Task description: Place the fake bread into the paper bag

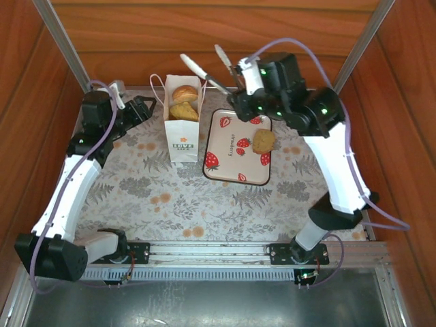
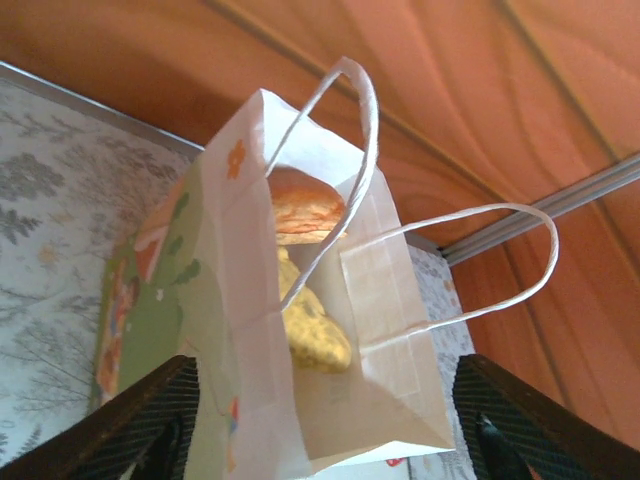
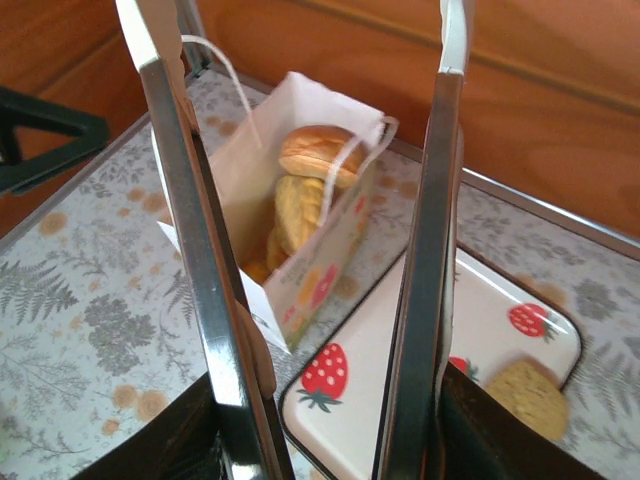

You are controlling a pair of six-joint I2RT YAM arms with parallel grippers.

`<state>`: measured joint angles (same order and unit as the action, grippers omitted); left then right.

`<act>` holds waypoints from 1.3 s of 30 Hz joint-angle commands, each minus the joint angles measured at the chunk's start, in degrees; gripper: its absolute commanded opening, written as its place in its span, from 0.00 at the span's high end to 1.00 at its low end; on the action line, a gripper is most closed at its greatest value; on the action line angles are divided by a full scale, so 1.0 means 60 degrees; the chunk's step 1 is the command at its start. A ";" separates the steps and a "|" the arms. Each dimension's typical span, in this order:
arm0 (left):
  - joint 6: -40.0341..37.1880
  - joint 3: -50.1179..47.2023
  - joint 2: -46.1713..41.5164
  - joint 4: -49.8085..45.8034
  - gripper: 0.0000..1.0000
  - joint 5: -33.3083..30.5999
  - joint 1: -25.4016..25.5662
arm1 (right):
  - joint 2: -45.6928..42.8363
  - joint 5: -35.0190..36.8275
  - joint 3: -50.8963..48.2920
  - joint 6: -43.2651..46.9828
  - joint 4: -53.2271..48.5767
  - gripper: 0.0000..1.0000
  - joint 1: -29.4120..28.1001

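Note:
The white paper bag (image 1: 182,133) stands upright left of the tray, with golden fake bread (image 1: 184,102) piled inside up to its mouth. One more round piece of fake bread (image 1: 263,141) lies on the tray. My left gripper (image 1: 144,107) is at the bag's left side; in the left wrist view its fingers (image 2: 150,425) stand wide open on either side of the paper bag (image 2: 390,330), over the bread (image 2: 312,330). My right gripper (image 1: 240,92) is part open, holding metal tongs (image 1: 204,71). The tongs' blades (image 3: 190,220) are spread above the bag (image 3: 320,260) with nothing between them.
A white strawberry-print tray (image 1: 231,163) lies right of the bag, seen under the tongs as the tray (image 3: 400,370) in the right wrist view. Wooden walls close in the back and both sides. A floral cloth (image 1: 204,204) covers the table in front.

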<state>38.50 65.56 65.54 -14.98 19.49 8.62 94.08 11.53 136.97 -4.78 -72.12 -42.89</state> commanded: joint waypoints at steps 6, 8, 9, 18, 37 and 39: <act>-0.0404 -0.1536 -0.1581 0.0157 0.15 -0.2077 -0.0090 | -0.2371 0.1150 -0.3926 -0.0159 0.0046 0.53 0.1897; -0.0396 -0.1920 -0.1930 0.0211 0.12 -0.2448 -0.0101 | -0.2873 0.0966 -0.5218 -0.0305 0.0188 0.53 0.2484; -0.0355 -0.2120 -0.2086 0.0265 0.10 -0.2591 -0.0113 | -0.3087 0.0772 -0.5903 -0.0360 0.0316 0.53 0.2794; -0.0273 -0.2441 -0.2271 0.0424 0.07 -0.2360 -0.0211 | -0.3448 -0.2198 -0.9940 -0.0709 0.1990 0.55 0.5808; -0.0019 -0.2468 -0.2004 0.0391 0.07 -0.2252 -0.0227 | -0.1631 -0.5452 -1.1636 -0.0820 0.3597 0.63 0.7804; -0.0016 -0.2435 -0.1933 0.0397 0.07 -0.2215 -0.0215 | -0.1455 -0.5488 -1.1643 -0.0787 0.3568 0.64 0.7808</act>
<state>38.00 50.37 53.45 -13.67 5.48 7.55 84.25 -18.31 67.20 -9.76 -51.46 3.46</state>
